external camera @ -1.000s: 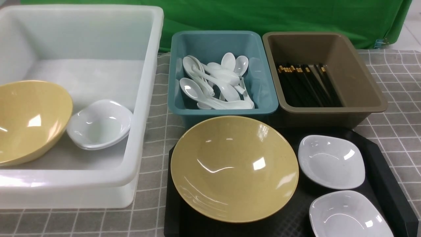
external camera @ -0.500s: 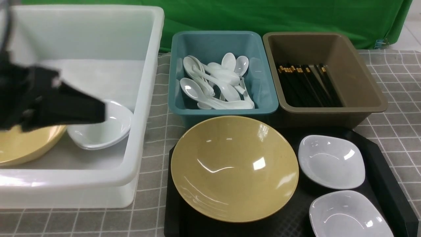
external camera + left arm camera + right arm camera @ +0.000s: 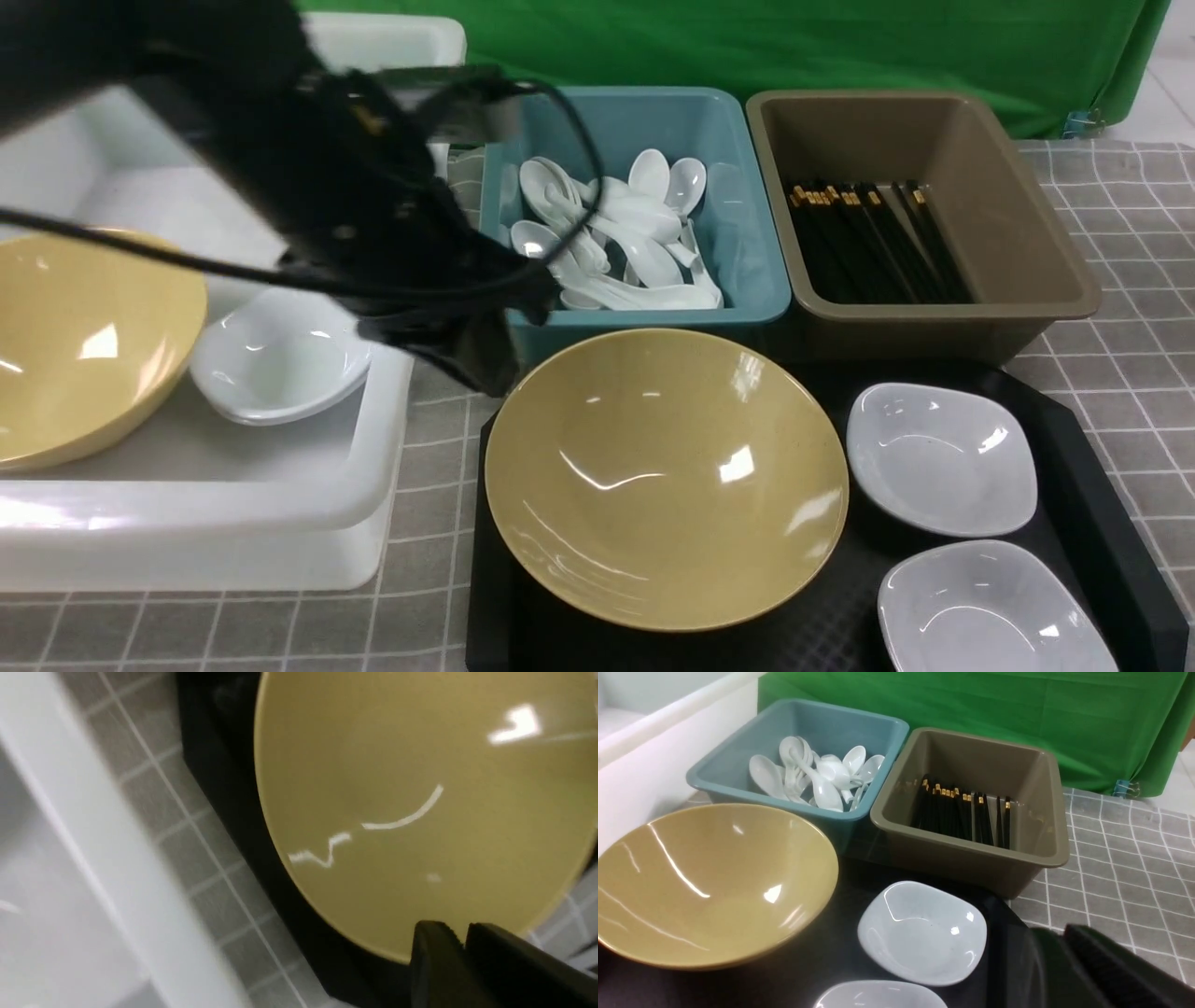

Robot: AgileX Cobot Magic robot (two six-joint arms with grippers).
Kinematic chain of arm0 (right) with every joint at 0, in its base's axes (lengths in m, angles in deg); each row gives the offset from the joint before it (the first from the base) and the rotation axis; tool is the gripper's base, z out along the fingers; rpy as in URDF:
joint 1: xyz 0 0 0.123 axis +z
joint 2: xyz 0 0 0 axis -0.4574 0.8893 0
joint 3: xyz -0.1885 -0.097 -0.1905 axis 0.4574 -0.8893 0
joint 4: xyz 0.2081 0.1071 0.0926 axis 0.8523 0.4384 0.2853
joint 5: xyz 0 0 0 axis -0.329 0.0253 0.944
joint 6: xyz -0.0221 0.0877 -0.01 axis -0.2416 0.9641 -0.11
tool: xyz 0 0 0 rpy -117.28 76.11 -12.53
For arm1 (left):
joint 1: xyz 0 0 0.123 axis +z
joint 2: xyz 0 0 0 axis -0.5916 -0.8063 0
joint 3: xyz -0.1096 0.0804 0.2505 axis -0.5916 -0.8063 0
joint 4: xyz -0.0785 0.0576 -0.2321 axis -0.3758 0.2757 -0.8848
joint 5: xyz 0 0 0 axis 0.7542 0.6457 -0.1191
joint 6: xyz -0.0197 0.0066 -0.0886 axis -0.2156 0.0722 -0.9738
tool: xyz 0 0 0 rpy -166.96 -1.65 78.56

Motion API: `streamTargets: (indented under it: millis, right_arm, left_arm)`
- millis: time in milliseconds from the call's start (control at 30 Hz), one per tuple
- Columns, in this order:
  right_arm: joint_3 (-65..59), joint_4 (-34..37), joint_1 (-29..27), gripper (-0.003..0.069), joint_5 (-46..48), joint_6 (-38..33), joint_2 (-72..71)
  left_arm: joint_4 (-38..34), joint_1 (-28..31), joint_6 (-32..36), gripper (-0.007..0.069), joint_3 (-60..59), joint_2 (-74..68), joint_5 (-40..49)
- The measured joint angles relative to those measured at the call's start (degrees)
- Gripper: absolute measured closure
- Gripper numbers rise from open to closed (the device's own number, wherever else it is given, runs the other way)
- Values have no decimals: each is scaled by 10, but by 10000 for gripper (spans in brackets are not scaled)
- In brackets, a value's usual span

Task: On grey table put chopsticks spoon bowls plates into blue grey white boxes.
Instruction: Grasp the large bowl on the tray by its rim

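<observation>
A large yellow bowl (image 3: 663, 476) sits on a black tray, with two white plates (image 3: 938, 457) (image 3: 990, 607) to its right. My left gripper (image 3: 485, 366) hangs at the bowl's far-left rim, blurred. In the left wrist view the left gripper (image 3: 462, 934) has its jaws together over the bowl's (image 3: 420, 788) edge, holding nothing. The white box (image 3: 392, 401) holds another yellow bowl (image 3: 84, 345) and a plate (image 3: 280, 359). Spoons (image 3: 635, 243) lie in the blue box (image 3: 747, 280), chopsticks (image 3: 868, 243) in the grey box (image 3: 1027, 233). My right gripper (image 3: 1057, 933) is shut high above the table, away from the plates.
The black tray (image 3: 1102, 523) lies on the grey table (image 3: 1120, 308), in front of the blue and grey boxes. A strip of grey cloth separates the tray from the white box. A green backdrop closes off the far side.
My left arm came into view over the white box and swung right and forward, ending at the far-left rim of the yellow bowl on the tray. Nothing else moved.
</observation>
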Motion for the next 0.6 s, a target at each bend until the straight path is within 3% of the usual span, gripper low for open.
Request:
streamTargets:
  millis: [367,600]
  right_arm:
    - [0,0,0,608,0,0,0]
    - [0,0,0,607,3,0,0]
  left_arm:
    - [78,-14,0,250,81,-143,-53]
    - [91,-14,1,218,83,-174,-84]
